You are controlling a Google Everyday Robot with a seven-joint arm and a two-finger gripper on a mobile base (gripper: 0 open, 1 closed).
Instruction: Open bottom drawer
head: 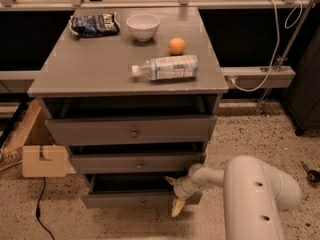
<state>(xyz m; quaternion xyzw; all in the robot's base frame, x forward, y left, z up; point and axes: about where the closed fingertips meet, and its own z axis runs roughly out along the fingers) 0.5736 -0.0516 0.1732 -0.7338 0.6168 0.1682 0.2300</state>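
The bottom drawer (135, 200) is the lowest and narrowest of three grey drawers in the cabinet. It stands pulled out a little, and its dark inside (130, 183) shows above the front. My gripper (173, 194) is at the right end of that drawer's front, reaching in from the right on the white arm (250, 194). Its two tan fingers stand apart, one (170, 180) above the front's top edge and one (177, 208) hanging down in front of it. The small knob at the centre is hard to make out.
The middle drawer (137, 163) and top drawer (132, 130) also stand slightly out. On the cabinet top lie a water bottle (165, 67), an orange (176, 46), a white bowl (143, 26) and a chip bag (94, 24). A cardboard box (42, 159) stands at the left on the floor.
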